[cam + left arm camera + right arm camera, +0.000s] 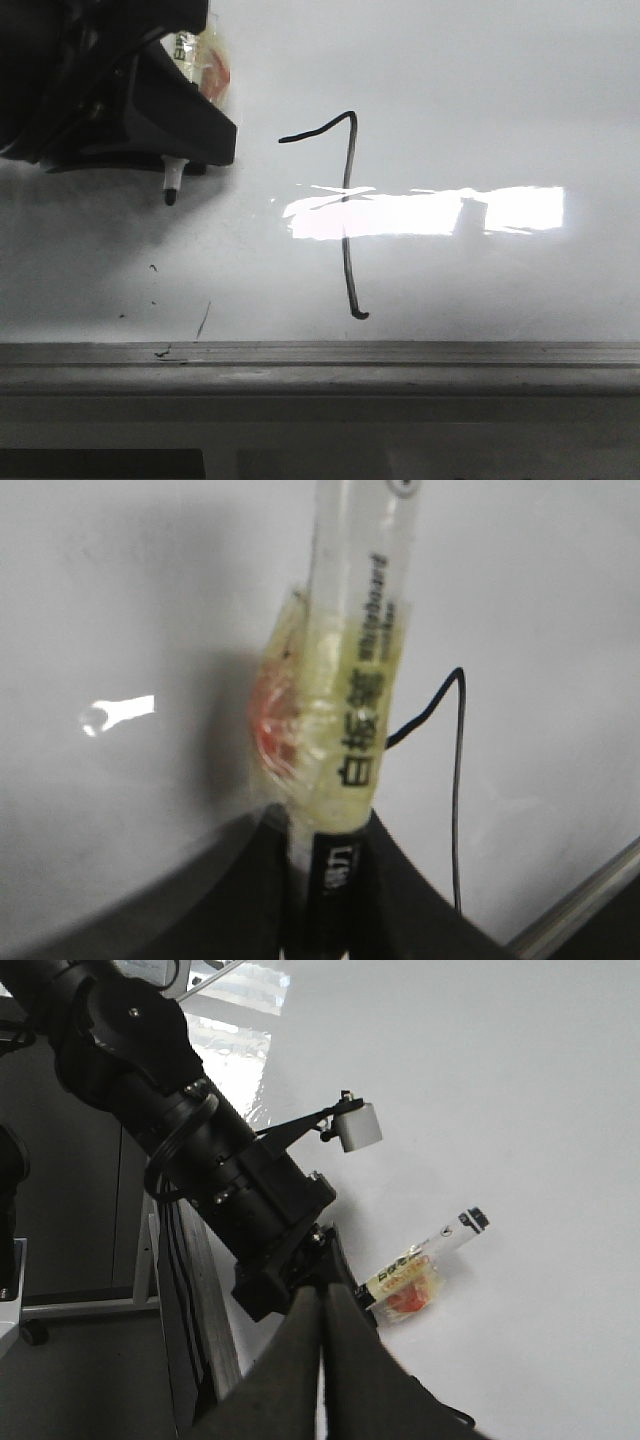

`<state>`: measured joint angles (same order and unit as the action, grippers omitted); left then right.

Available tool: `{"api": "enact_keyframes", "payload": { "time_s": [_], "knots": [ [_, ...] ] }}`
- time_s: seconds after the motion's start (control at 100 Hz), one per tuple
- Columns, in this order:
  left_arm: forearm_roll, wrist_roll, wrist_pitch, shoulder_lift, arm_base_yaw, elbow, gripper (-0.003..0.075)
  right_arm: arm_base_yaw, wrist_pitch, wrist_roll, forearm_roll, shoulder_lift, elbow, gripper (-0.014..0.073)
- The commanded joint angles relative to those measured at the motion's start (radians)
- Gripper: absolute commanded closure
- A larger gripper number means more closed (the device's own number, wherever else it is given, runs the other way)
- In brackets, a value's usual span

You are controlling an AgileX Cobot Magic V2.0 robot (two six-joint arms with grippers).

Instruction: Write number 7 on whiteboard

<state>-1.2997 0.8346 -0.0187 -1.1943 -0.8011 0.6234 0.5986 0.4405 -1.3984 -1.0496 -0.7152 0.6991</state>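
The whiteboard point(480, 100) lies flat, with a bright glare across its middle. The number 7 point(348, 220) is drawn on it in thin black line: a short top bar and a long stem ending in a small hook. My left gripper point(150, 110) is at the far left, shut on a marker point(170, 185) whose dark nib points out to the left of the 7, apart from it. In the left wrist view the jaws point(325, 830) grip the taped marker point(350, 680), with the 7 point(456, 780) beside it. My right gripper point(320, 1295) is shut and empty, off the board's side.
A grey metal rail point(400, 355) runs along the board's near edge. Small black specks and a short slanted scratch point(203, 320) mark the board near the rail. In the right wrist view the left arm point(200, 1160) reaches over the board point(500, 1080).
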Motion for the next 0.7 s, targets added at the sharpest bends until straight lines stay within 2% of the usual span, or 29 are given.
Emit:
{"api": "enact_keyframes", "payload": {
  "time_s": [0.0,0.16,0.35,0.69],
  "knots": [
    [-0.035,-0.008,0.064,0.016,0.001,-0.018,0.0741,0.003,-0.062,-0.004,-0.033,0.006,0.024,0.0655],
    [-0.143,-0.008,0.177,0.016,0.001,-0.1,0.0741,0.003,-0.116,-0.004,-0.033,0.006,0.024,0.0655],
    [-0.143,-0.007,0.19,0.016,0.001,-0.111,0.0741,0.003,-0.17,-0.004,-0.033,0.006,0.024,0.0655],
    [0.018,-0.001,0.195,0.016,0.001,-0.106,0.0741,0.003,-0.184,-0.004,-0.033,0.006,0.024,0.0655]
  ]
}}
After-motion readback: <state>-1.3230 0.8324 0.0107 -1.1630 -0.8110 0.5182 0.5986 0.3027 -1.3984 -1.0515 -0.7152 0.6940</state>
